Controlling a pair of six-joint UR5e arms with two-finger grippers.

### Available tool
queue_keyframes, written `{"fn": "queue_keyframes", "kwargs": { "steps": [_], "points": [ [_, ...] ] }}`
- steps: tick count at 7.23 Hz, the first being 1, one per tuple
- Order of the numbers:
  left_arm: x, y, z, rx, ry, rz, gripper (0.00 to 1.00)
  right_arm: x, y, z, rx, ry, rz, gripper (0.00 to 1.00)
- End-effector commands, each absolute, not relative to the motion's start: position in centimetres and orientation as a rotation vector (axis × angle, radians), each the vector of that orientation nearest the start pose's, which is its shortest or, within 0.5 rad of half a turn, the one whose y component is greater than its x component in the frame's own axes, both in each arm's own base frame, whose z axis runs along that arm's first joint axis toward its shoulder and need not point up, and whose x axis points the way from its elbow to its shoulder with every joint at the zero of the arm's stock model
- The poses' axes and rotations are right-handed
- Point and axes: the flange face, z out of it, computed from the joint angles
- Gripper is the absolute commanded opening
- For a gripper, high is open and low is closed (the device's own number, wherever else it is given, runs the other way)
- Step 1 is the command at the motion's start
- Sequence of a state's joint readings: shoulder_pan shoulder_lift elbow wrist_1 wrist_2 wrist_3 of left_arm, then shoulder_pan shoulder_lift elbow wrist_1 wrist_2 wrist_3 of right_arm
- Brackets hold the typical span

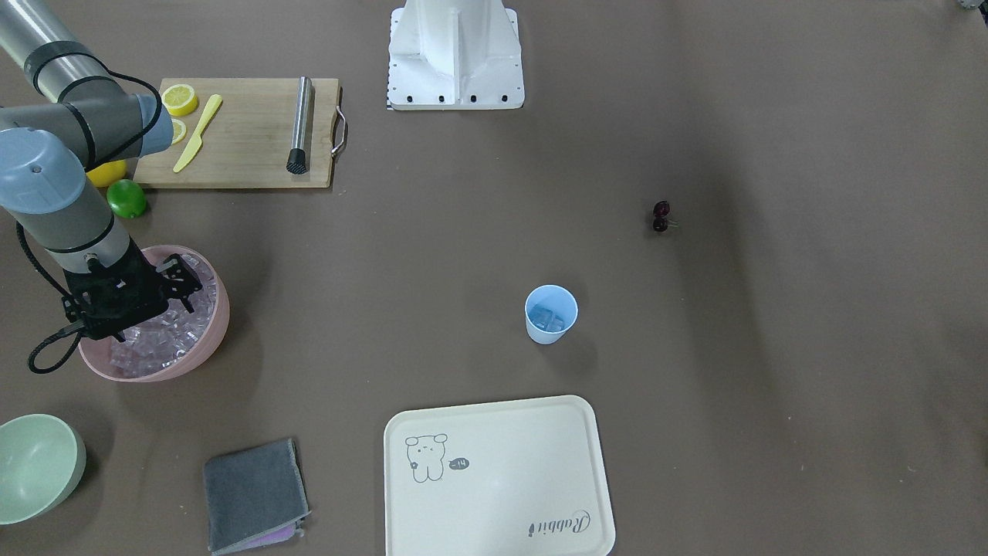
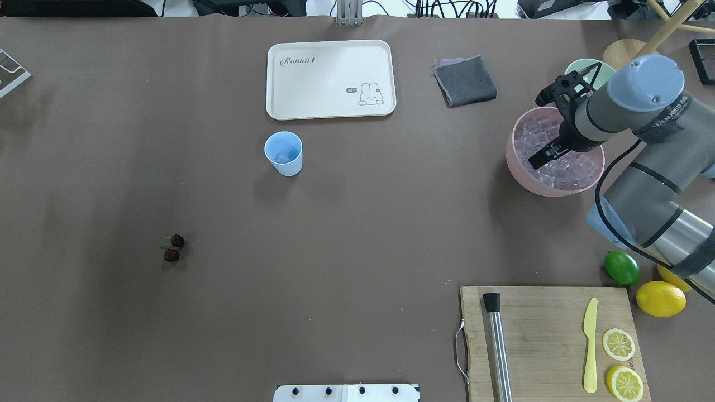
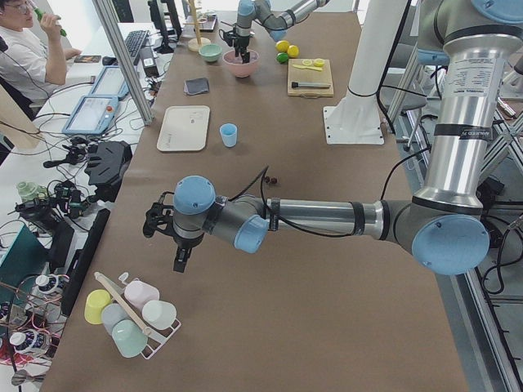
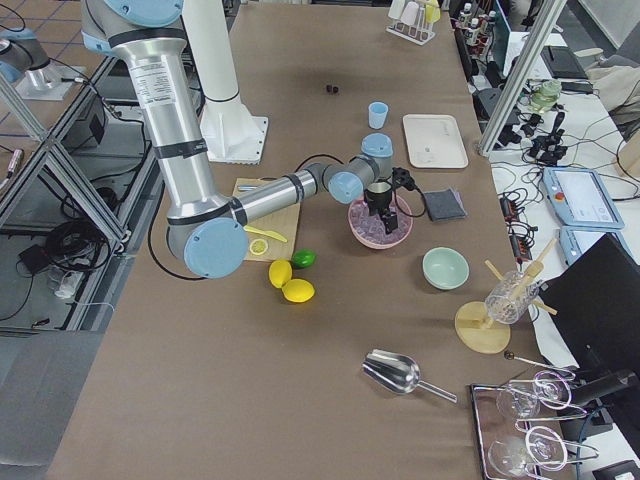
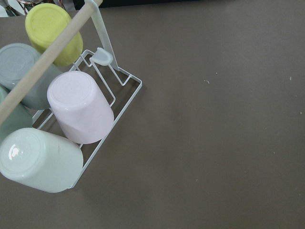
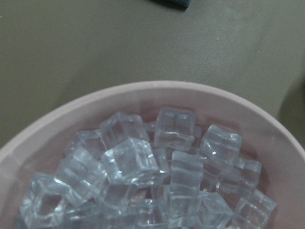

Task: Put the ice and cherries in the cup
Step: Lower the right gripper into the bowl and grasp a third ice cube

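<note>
Ice step: R claw [image 2: 544,157] over ice [image 6: 128,160] in bowl [image 2: 516,162], open. Next: grab cube, carry to cup [image 2: 283,153], overhead 9 o'clock.

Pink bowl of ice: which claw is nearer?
Right. The right claw hangs directly over the pink bowl, just above the ice; the left claw hangs far off near the table's opposite end, past the cherries.

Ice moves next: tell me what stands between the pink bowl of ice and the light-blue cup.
Nothing visible. Only bare brown table lies between the round pink bowl and the light-blue plastic cup; the grey folded cloth and cream tray sit clear of that line.
</note>
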State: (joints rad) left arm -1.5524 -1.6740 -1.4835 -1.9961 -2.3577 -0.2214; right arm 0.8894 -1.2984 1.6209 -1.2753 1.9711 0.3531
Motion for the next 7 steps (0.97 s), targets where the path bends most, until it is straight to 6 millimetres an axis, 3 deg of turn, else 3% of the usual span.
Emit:
{"fn": "queue_keyframes", "kwargs": {
  "steps": [1, 2, 7],
  "points": [
    [-5.26, -55.49, 60.43, 0.315, 0.817, -0.020, 0.98, -32.05, -54.25, 45.87, 0.347, -0.648, -0.440, 0.60],
    [-5.26, -55.36, 60.52, 0.314, 0.817, -0.021, 0.98, -32.02, -54.21, 45.65, 0.350, -0.648, -0.444, 0.41],
    [-5.27, -54.72, 61.29, 0.319, 0.817, -0.018, 0.98, -31.92, -53.96, 45.65, 0.349, -0.649, -0.438, 0.34]
  ]
}}
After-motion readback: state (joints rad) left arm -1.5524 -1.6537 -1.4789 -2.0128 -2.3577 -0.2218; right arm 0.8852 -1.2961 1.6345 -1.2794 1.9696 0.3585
